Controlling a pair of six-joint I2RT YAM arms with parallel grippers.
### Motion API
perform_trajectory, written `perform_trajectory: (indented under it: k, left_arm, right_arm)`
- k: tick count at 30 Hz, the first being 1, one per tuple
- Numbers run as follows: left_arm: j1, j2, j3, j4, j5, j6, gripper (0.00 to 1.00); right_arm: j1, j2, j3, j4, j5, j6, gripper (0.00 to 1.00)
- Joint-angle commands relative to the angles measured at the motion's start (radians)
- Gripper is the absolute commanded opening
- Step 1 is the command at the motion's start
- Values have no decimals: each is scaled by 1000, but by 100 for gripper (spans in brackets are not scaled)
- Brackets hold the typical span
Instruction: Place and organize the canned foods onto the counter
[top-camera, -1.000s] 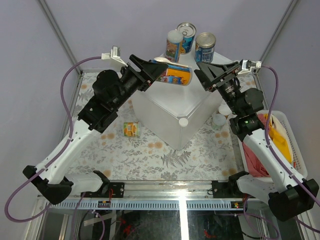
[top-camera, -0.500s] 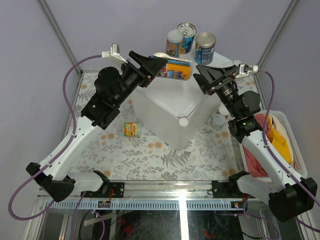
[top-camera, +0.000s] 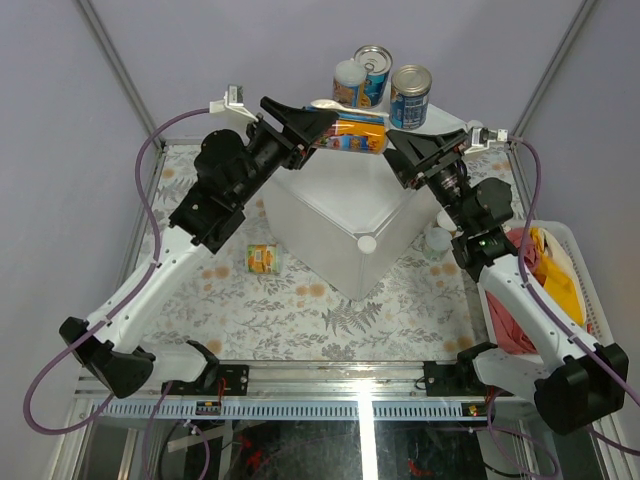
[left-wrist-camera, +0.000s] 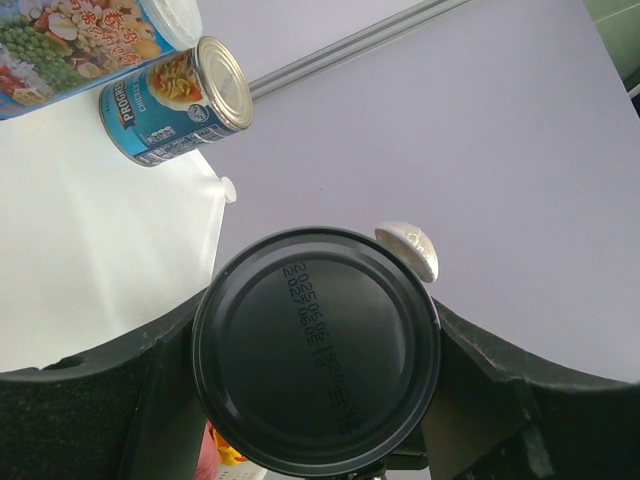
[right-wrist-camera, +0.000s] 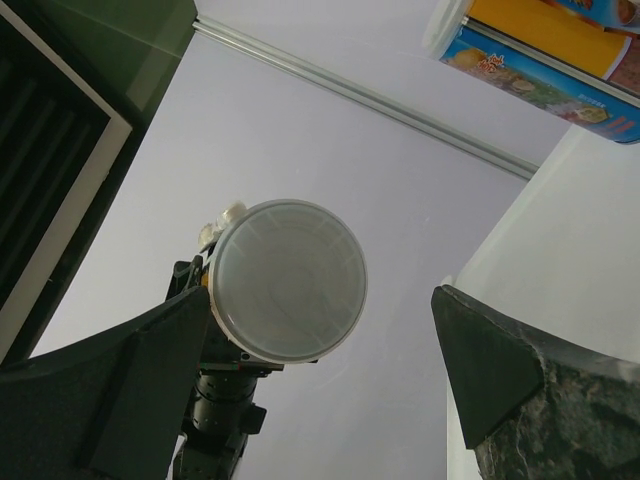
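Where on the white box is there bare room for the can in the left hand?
The near half of the counter top is bare, from its near corner knob back to the held can. The far corner is crowded: three upright cans stand there, with the open right hand close by.

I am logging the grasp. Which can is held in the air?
The yellow-orange can, horizontal in the left jaws; three cans stand on the counter, and a small can rests on the table.

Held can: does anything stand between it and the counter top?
Nothing visible does: the counter is bare beneath the held can; standing cans are behind it, the open right gripper beside it.
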Motion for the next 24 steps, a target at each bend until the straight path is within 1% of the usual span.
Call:
perform_trajectory:
  k: [1,12,20,24]
  left_arm:
    - [6,-7,77,262,19,-65,0]
    - [7,19,73,303,18,-98,0]
    - [7,21,57,317,22,-109,0]
    - [7,17,45,325,22,-114,0]
  right_arm:
    - [6,9,57,94,-14,-5,99]
    - [69,53,100,116,-4,-18,99]
    - [113,96,145,130,37,-41,99]
    - [135,110,162,129,82,-77,99]
